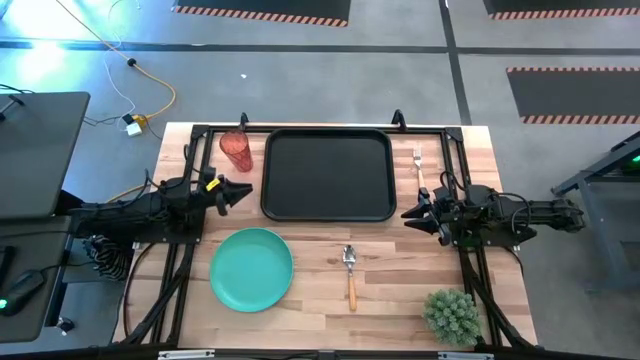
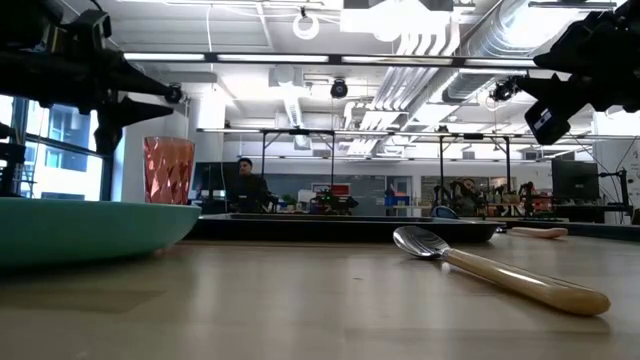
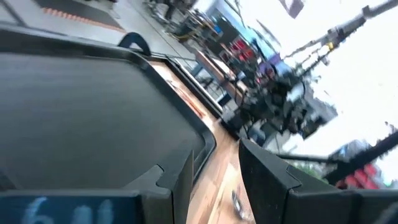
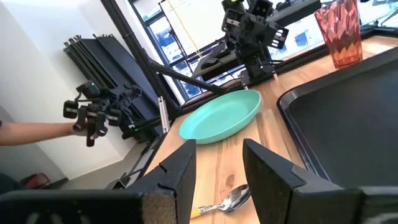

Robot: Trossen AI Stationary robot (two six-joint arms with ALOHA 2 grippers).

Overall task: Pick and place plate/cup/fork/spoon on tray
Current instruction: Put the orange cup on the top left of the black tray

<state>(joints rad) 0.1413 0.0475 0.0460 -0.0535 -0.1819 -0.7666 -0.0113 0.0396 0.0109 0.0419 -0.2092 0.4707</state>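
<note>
The black tray (image 1: 327, 174) lies at the table's far middle and holds nothing. The red cup (image 1: 237, 151) stands upright left of the tray. The turquoise plate (image 1: 251, 268) lies flat near the front left. The spoon (image 1: 350, 272) lies on the wood in front of the tray, its bowl toward the tray. The fork (image 1: 419, 165) lies right of the tray. My left gripper (image 1: 240, 194) hovers open at the tray's left edge. My right gripper (image 1: 412, 214) hovers open at the tray's near right corner. Both hold nothing.
A green artificial plant (image 1: 451, 314) stands at the front right corner. Black frame bars (image 1: 180, 280) run along the table's left and right sides. A person's hand (image 4: 31, 132) holding a controller shows beyond the table in the right wrist view.
</note>
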